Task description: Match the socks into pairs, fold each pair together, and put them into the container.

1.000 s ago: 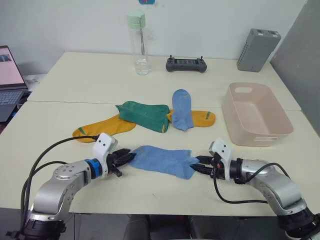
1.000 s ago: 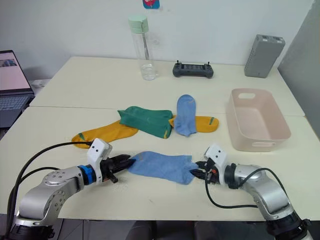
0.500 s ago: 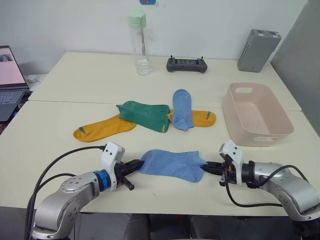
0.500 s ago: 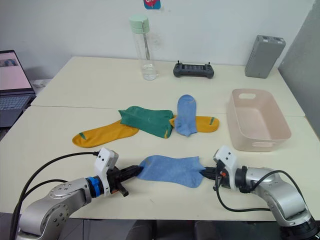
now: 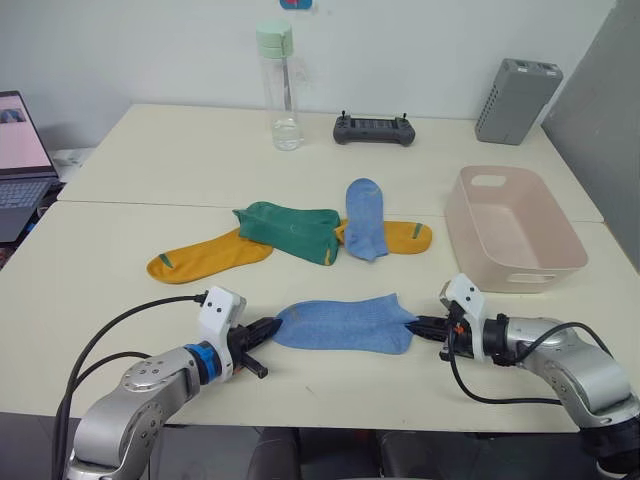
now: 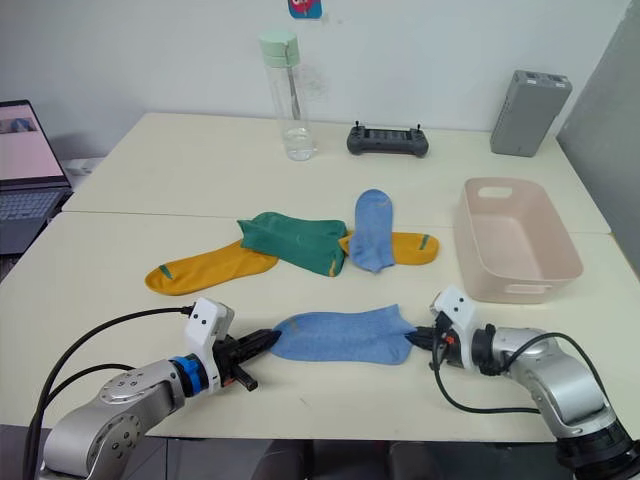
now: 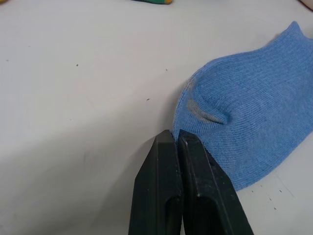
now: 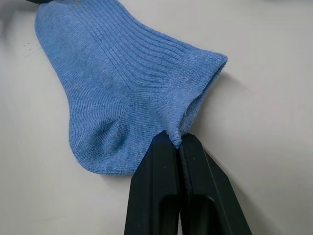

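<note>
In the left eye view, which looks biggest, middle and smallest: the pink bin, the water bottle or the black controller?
1. Pink bin, the biggest by far.
2. Water bottle.
3. Black controller, the smallest.
The bottle and controller stand farther back than the bin, so they look smaller than they would up close.

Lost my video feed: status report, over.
Left tool and right tool shut on near blue sock, stretched flat. Pink container empty. Nothing in the way.
</note>
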Robot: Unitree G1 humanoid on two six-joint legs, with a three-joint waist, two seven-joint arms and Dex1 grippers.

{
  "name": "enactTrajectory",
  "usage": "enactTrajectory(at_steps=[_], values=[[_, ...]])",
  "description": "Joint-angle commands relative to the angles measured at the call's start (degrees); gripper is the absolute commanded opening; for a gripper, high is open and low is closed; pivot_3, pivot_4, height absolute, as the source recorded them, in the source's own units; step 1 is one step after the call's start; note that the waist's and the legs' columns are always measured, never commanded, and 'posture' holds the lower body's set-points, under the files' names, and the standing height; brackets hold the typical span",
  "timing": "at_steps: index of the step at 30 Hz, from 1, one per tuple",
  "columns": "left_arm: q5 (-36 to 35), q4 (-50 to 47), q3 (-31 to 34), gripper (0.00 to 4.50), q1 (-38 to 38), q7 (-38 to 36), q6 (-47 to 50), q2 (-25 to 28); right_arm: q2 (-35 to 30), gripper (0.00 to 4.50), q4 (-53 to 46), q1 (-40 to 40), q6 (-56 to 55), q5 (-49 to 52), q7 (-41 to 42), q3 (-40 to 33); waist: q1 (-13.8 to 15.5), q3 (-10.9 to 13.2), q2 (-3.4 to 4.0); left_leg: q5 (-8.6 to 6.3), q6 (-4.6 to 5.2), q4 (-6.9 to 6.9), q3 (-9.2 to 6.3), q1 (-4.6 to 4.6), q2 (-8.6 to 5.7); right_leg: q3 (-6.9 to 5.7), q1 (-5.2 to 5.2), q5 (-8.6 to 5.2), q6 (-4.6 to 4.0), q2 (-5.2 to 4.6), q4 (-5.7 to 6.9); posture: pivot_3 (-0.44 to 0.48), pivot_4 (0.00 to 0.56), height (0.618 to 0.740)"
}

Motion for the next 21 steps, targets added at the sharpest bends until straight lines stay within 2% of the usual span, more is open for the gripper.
enactTrajectory(at_steps=[1,2,5,7,9,10,13,14,16,21], values=[[0.3,-1.04,-0.35,0.0,0.47,-1.23,-1.45,0.96,-0.3,0.46,-1.67,0.44,-1.15,1.24,0.83,-1.5,0.0,0.0,0.0,0.0,0.0,0.0,0.0,0.0,0.0,0.0,0.0,0.0,0.0,0.0,0.0,0.0,0.15,0.74],[0.59,-1.11,-0.42,0.0,0.45,-1.18,-1.92,0.93,-0.26,0.66,-1.91,0.77,-1.73,1.24,0.93,-1.9,0.0,0.0,0.0,0.0,0.0,0.0,0.0,0.0,0.0,0.0,0.0,0.0,0.0,0.0,0.0,0.0,0.15,0.74],[-0.28,-1.67,1.27,0.64,0.08,-1.35,-2.34,1.12,-1.79,1.66,-1.9,1.49,-5.64,-1.57,0.34,-3.28,0.0,0.0,0.0,0.0,0.0,0.0,0.0,0.0,0.0,0.01,0.0,0.0,0.0,0.0,0.0,0.0,0.15,0.74],[-0.74,-1.69,3.3,1.25,-0.73,-1.81,-3.62,1.45,-2.77,2.38,-2.04,1.24,-7.94,-2.79,-0.28,-4.71,0.0,0.0,0.0,0.0,0.0,0.0,0.01,0.0,0.0,0.01,0.0,0.0,0.0,-0.01,0.0,0.0,0.15,0.74],[0.19,-1.71,3.89,1.86,-2.71,-4.8,-6.52,4.02,-2.55,3.06,-3.24,-0.7,-8.01,-0.95,0.04,-6.48,0.03,0.01,-0.02,0.0,0.0,0.01,0.01,0.0,0.0,0.0,-0.01,0.0,0.01,0.0,0.01,0.0,0.15,0.74],[1.77,-1.47,2.78,2.14,-4.28,-7.31,-9.1,6.07,-2.04,3.1,-4.11,-2.14,-7.74,0.06,0.4,-6.51,0.03,0.01,-0.02,0.0,0.0,0.01,-0.01,0.0,0.01,-0.01,-0.02,0.01,0.01,0.0,0.01,0.0,0.15,0.74],[6.75,1.47,-2.46,2.14,-8.9,-13.23,-16.87,9.86,0.24,3.1,-4.79,-5.71,-8.54,-0.64,1.33,-2.09,0.01,0.01,0.01,0.0,-0.01,0.0,-0.05,0.03,0.0,-0.01,-0.06,0.01,0.0,0.03,0.03,0.0,0.15,0.74],[7.41,2.64,-4.01,2.17,-10.31,-14.7,-18.46,10.0,1.39,2.89,-3.91,-6.84,-9.52,-1.96,0.92,-0.32,-0.02,-0.01,0.0,0.0,-0.01,0.0,-0.04,0.05,0.0,-0.01,-0.03,0.01,0.0,0.03,0.03,0.0,0.15,0.74],[9.01,5.43,-7.51,1.75,-13.35,-17.33,-21.46,9.49,3.77,2.45,-1.66,-9.12,-12.14,-4.71,1.17,4.21,-0.05,-0.01,0.0,0.0,-0.01,0.0,0.02,0.04,-0.02,0.03,0.0,0.02,0.0,0.0,-0.04,0.0,0.15,0.74],[15.22,14.36,-15.85,0.26,-18.56,-22.09,-29.49,7.51,8.35,0.68,6.37,-13.11,-19.91,-11.97,1.88,12.86,0.0,0.0,0.01,0.0,-0.01,-0.17,-0.02,-0.06,-0.04,-0.03,-0.09,0.24,0.15,0.03,-0.04,0.0,0.15,0.74]])
